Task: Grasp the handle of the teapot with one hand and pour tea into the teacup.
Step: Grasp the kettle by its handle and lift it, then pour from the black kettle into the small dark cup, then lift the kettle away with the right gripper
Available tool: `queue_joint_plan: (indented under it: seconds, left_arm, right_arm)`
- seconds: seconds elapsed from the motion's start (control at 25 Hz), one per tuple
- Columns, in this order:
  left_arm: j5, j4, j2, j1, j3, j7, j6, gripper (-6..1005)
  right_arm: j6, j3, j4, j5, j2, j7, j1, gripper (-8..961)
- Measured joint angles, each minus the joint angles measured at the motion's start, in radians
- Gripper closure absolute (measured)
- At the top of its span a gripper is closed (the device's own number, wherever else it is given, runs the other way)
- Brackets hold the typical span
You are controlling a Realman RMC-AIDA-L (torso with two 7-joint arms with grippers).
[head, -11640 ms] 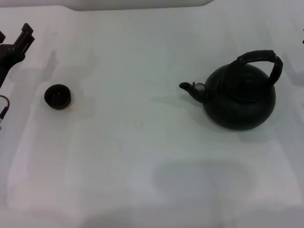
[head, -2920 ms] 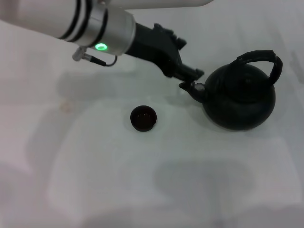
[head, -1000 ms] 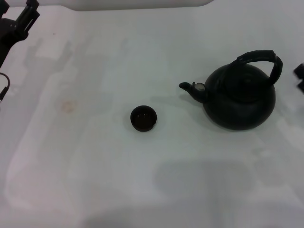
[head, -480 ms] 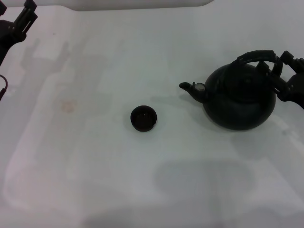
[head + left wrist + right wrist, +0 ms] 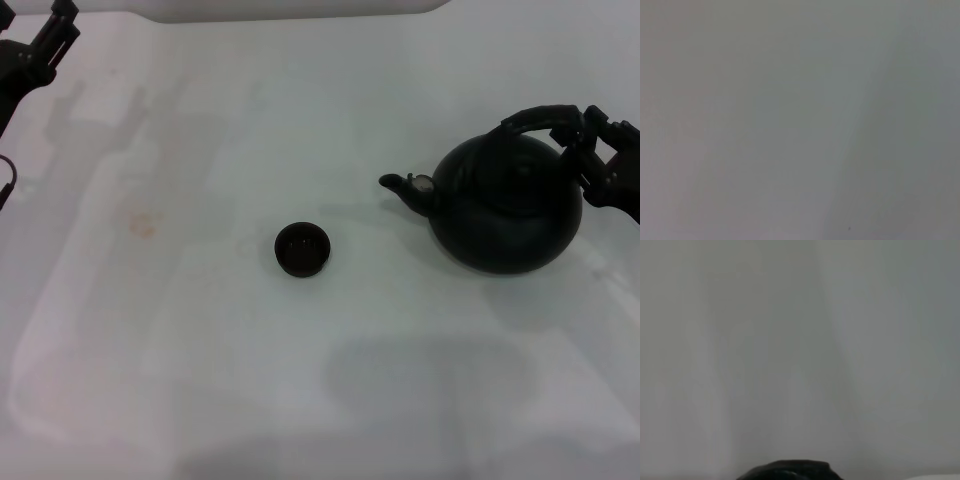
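The teapot (image 5: 507, 205) sits upright on the white table (image 5: 300, 380), spout toward the teacup (image 5: 302, 249), which stands well apart. The right gripper (image 5: 590, 150) straddles the handle (image 5: 540, 118), fingers spread around it. The left gripper (image 5: 40, 45) is parked far beyond the teacup; it is wide open.

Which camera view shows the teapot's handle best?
The head view: the handle arches over the teapot, with the right gripper at its right end. The right wrist view shows only a dark sliver, perhaps the teapot; the left wrist view shows none.
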Motion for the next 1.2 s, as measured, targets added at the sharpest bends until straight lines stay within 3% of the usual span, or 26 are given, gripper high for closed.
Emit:
queue_joint_plan:
  seconds: [0.16,0.36,0.56,1.2]
  left_arm:
    - [-0.002,0.000,0.000,0.000,-0.001,-0.001,0.000,123]
    - [-0.002,0.000,0.001,0.000,-0.001,-0.002,0.000,122]
    - [-0.002,0.000,0.000,0.006,-0.001,-0.005,0.001,122]
    - [0.000,-0.008,-0.004,0.011,0.005,-0.012,0.002,121]
  right_arm:
    - [-0.002,0.001,-0.001,0.000,0.000,-0.001,-0.001,359]
    - [-0.001,0.000,-0.009,0.000,0.000,-0.001,0.000,605]
    - [-0.001,-0.001,-0.041,0.000,0.000,-0.005,0.000,760]
    - [0.028,-0.038,-0.137,-0.009,-0.001,-0.142,0.101,767]
